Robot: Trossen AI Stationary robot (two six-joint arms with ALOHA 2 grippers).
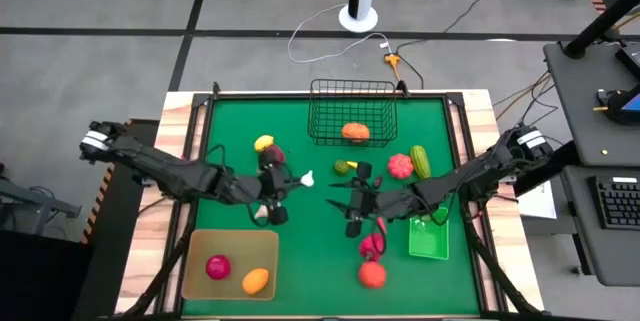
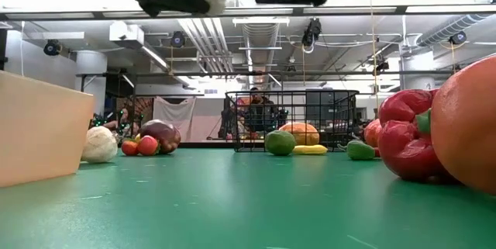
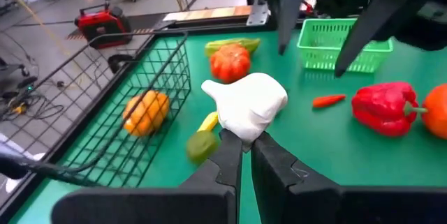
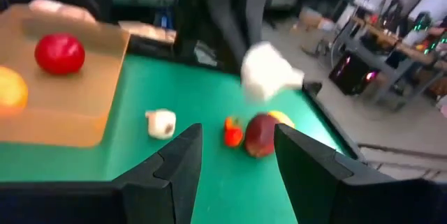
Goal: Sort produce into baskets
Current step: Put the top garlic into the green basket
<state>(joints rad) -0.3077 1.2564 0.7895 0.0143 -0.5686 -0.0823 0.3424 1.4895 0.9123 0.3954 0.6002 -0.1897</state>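
My left gripper (image 1: 292, 179) is shut on a white garlic-like toy piece (image 3: 248, 105), held in the air over the middle of the green table; the piece also shows in the high view (image 1: 303, 177) and the low view (image 2: 215, 1). My right gripper (image 1: 338, 199) is open and empty, just right of it, facing it. The black wire basket (image 1: 352, 113) at the far edge holds an orange piece (image 1: 355, 131). The tan tray (image 1: 195, 261) at the near left holds a red piece (image 1: 218, 266) and an orange one (image 1: 256, 280). The green bin (image 1: 429, 238) stands at the near right. My left gripper pinches the white piece by its wide bulb between its two fingertips. The fingers come roughly level from the table's left. The piece is lifted clear of the table and sticks out beyond the fingertips.
Loose on the table are a second white piece (image 1: 262, 211), a yellow (image 1: 264, 143) and a dark purple piece (image 1: 272, 154), a green one (image 1: 342, 168), a red one (image 1: 400, 166), a green cucumber (image 1: 420, 161), a red pepper (image 1: 372, 246) and an orange (image 1: 372, 275).
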